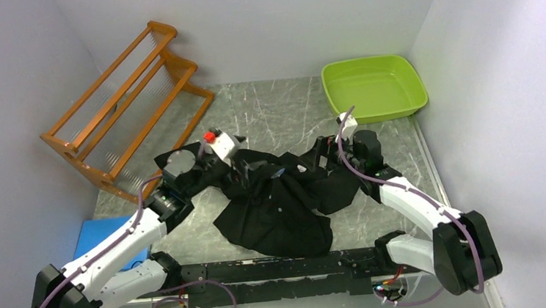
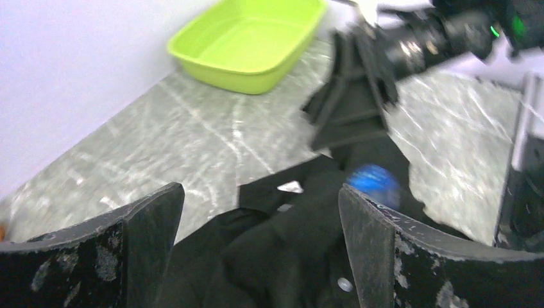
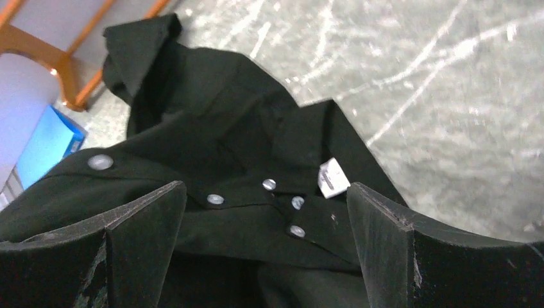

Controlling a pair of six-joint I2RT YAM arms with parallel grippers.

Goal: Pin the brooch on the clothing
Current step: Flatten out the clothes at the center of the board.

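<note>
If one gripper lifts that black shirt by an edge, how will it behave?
The shirt lies crumpled in soft folds, so it would probably hang limp and sag when lifted. The fabric looks thin, so it is likely light. Pushed across the table, it would probably bunch up rather than slide whole.

Black shirt (image 3: 212,160), crumpled, on grey marbled table (image 3: 449,96); five pale buttons (image 3: 215,199) showing, white neck label (image 3: 333,178) at the collar. Right gripper (image 3: 264,192): jaws spread wide above the shirt. Orange rack (image 3: 58,51) and blue object (image 3: 45,144) at left.
</note>
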